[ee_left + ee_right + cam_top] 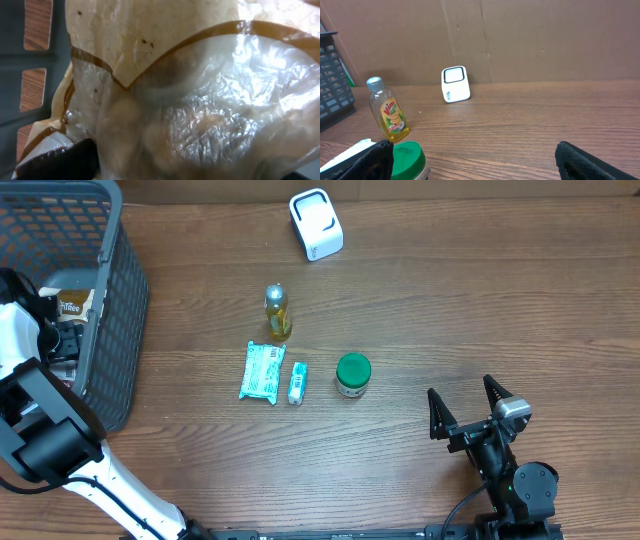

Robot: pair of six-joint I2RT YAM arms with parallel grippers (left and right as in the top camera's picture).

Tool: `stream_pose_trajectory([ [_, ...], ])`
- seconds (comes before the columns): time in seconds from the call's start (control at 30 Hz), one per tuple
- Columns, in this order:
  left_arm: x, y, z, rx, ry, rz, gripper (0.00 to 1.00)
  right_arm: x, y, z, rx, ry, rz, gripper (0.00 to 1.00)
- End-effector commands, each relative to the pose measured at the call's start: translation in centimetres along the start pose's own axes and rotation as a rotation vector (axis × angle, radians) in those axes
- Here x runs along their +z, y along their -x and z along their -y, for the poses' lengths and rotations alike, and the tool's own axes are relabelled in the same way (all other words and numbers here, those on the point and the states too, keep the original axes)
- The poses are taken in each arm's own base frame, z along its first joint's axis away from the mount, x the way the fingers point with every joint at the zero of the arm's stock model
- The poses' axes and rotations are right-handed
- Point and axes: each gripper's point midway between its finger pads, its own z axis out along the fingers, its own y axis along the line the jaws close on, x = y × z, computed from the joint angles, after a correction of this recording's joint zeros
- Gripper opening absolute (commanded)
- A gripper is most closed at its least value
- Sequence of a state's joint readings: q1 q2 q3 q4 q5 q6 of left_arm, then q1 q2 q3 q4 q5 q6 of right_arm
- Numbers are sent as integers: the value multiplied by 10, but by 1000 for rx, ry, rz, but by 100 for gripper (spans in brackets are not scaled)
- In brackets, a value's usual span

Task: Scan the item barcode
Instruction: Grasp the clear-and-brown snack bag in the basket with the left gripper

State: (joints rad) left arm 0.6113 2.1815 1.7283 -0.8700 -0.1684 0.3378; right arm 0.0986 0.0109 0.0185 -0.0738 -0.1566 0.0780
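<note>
My left gripper (pixel 62 338) reaches down inside the grey basket (pixel 125 300) at the table's left. In the left wrist view a crinkled clear and tan plastic packet (pixel 200 100) fills the frame, pressed close between the jaws. Only one dark finger (pixel 60 162) shows, so the grip is unclear. The white scanner (pixel 316 224) stands at the back centre, also visible in the right wrist view (pixel 455 84). My right gripper (pixel 461 392) rests open near the front right, nothing between its fingers (pixel 590 162).
Mid-table lie a yellow liquid bottle (pixel 277 312), a teal packet (pixel 262 371), a small tube (pixel 297 382) and a green-lidded jar (pixel 352 374). The jar (pixel 405 160) sits just left of my right gripper. A cardboard wall backs the table.
</note>
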Motion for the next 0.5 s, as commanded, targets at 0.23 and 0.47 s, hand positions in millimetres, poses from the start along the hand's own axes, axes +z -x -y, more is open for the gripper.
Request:
stream_pose_trajectory([
  [0.23, -21, 11, 11, -52, -73, 47, 39, 0, -2, 2, -1, -10, 3, 100],
  [0.47, -114, 53, -5, -151, -83, 284, 27, 0, -2, 2, -1, -10, 3, 100],
])
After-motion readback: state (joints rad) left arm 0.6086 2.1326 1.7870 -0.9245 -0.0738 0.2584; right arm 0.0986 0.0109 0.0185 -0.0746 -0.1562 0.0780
